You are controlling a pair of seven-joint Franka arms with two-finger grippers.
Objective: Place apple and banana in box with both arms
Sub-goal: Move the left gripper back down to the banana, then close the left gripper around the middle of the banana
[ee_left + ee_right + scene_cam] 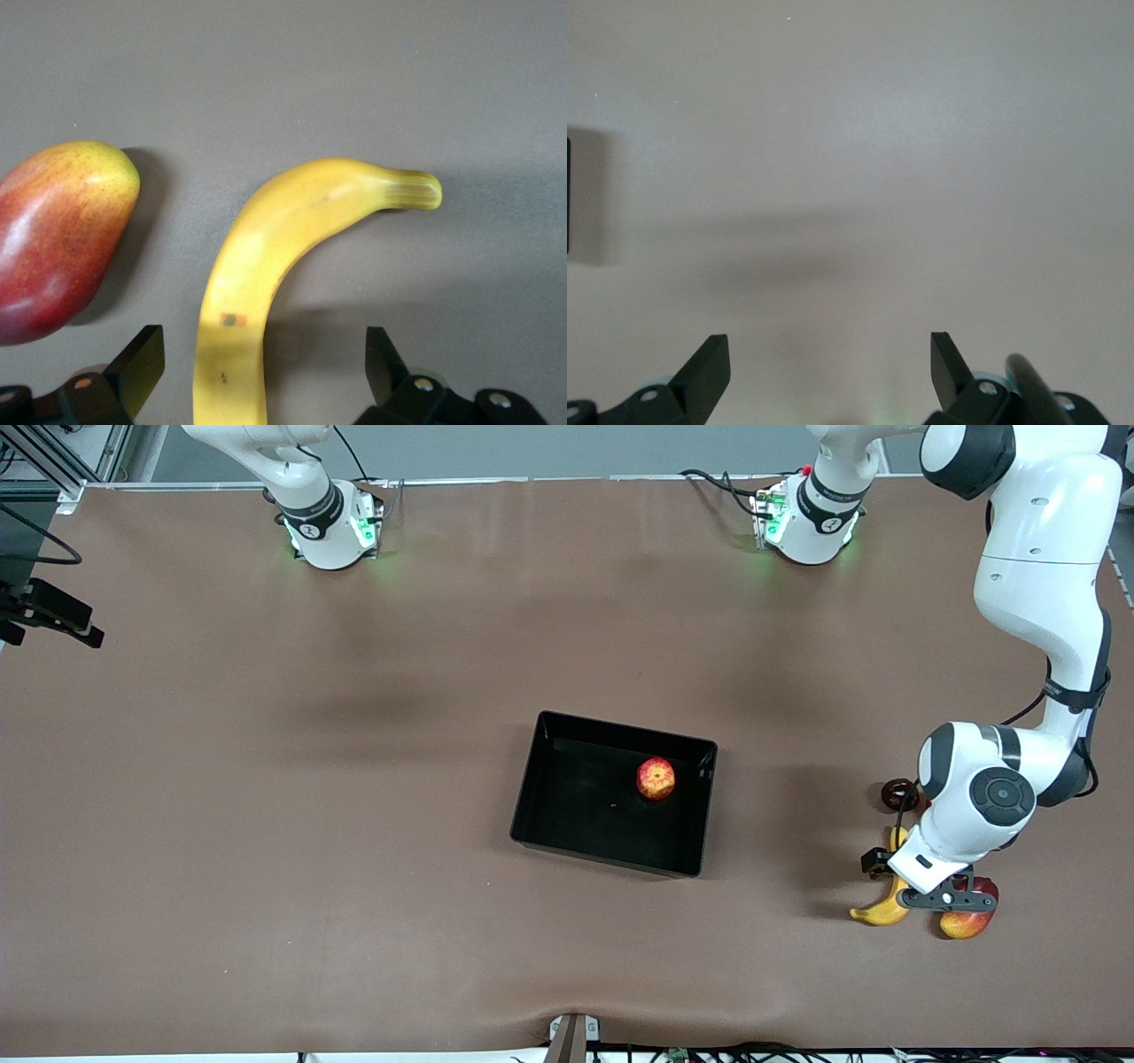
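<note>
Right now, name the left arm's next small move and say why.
Probably lower the left claw and close on the banana: its open fingers straddle the fruit, the apple already sits in the box, and the mango lies close beside.

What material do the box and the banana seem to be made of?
The box looks like black plastic: its walls are glossy and reflect light. The banana is evenly yellow and smooth with a small sticker; real or plastic imitation, I cannot tell.
</note>
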